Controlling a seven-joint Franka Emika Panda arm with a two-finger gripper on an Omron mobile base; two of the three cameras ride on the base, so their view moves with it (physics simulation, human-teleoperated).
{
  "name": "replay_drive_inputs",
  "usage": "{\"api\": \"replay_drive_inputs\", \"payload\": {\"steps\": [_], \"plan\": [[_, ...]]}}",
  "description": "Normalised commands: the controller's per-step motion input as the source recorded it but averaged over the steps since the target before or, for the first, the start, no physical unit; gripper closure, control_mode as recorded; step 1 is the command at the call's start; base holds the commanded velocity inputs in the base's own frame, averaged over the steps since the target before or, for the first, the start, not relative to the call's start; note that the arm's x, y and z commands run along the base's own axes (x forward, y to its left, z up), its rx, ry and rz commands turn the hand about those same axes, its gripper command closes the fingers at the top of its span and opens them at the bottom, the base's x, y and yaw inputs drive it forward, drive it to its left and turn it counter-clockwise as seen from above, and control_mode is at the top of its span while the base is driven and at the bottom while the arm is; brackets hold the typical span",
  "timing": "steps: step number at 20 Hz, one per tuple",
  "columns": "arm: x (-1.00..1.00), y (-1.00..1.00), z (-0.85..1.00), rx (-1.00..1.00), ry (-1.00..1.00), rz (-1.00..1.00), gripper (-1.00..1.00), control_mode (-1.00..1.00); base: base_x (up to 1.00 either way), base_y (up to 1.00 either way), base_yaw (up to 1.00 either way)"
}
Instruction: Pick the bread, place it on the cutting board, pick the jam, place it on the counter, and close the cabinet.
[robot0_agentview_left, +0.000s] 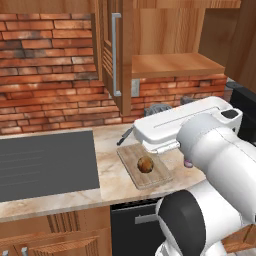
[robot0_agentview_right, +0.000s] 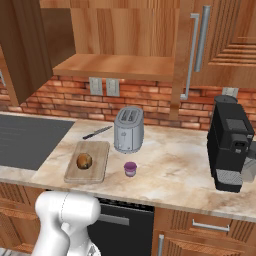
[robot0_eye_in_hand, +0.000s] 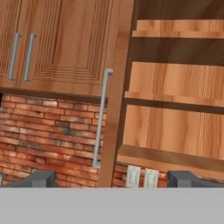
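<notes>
jam (robot0_agentview_right: 130, 169) beside cutting board (robot0_agentview_right: 88, 161), right base view

Even bright render, soft shadows, perhaps coarse

You have open beige marble counter (robot0_agentview_right: 175, 170) between the squat purple jam jar (robot0_agentview_right: 130, 169) and the tall black coffee machine (robot0_agentview_right: 229, 145). The silver toaster (robot0_agentview_right: 129, 129) stands just behind the jar, and the light-wood cutting board (robot0_agentview_right: 99, 166) with the brown roll (robot0_agentview_right: 84, 161) lies close on its left. Overhead, both doors of the brown wooden wall cabinet (robot0_eye_in_hand: 175, 109) swing outward, edge-on, flanking its bare shelves; one door's long silver bar handle (robot0_eye_in_hand: 100, 118) faces you.
</notes>
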Motion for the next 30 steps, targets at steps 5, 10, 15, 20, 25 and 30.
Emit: {"api": "replay_drive_inputs", "payload": {"steps": [5, 10, 15, 20, 25, 30], "plan": [[0.51, 0.26, -0.02, 0.00, -0.03, -0.02, -1.00, -1.00, 0.00, 0.00, 0.00], [0.45, 0.23, -0.01, 0.00, -0.05, -0.02, -1.00, -1.00, 0.00, 0.00, 0.00], [0.30, 0.21, 0.00, 0.00, -0.06, -0.02, -1.00, -1.00, 0.00, 0.00, 0.00], [0.13, 0.17, 0.00, 0.00, -0.05, -0.04, -1.00, -1.00, 0.00, 0.00, 0.00], [0.09, 0.13, -0.02, 0.00, -0.04, -0.11, -1.00, -1.00, 0.00, 0.00, 0.00], [0.06, 0.08, -0.04, 0.00, -0.04, -0.14, -1.00, -1.00, 0.00, 0.00, 0.00]]}}
